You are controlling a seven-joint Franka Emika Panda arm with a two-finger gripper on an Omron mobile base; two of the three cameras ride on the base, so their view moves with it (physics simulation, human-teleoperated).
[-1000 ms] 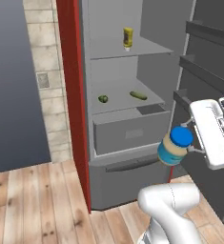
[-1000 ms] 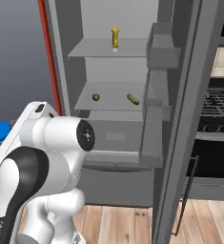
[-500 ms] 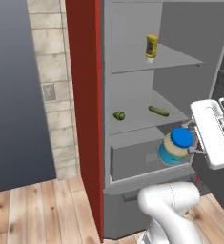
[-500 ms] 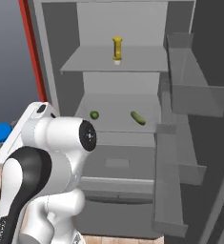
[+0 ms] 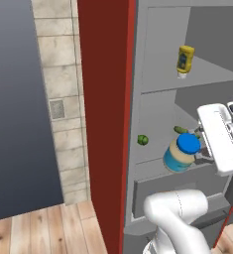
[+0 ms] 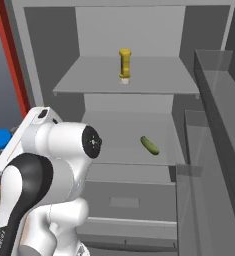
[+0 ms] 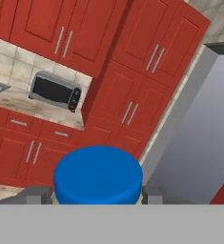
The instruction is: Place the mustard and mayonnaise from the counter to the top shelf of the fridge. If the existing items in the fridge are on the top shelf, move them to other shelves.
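End effector (image 5: pixel 203 150) still clamping mayonnaise (image 5: pixel 181 153), fridge (image 5: pixel 160 74) now nearer — mustard (image 5: pixel 184 60) unmoved

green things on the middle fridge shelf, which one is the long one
The cucumber, a slim stretched shape lying toward the right of the shelf. The other, the small dark green vegetable, is round and sits near the left edge.

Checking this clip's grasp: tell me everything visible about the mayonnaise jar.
The mayonnaise jar is small and squat, with creamy white contents, a light blue label and a round blue lid. The hand holds it tilted in the air in front of the fridge, level with its middle shelf. Only the hand touches it.
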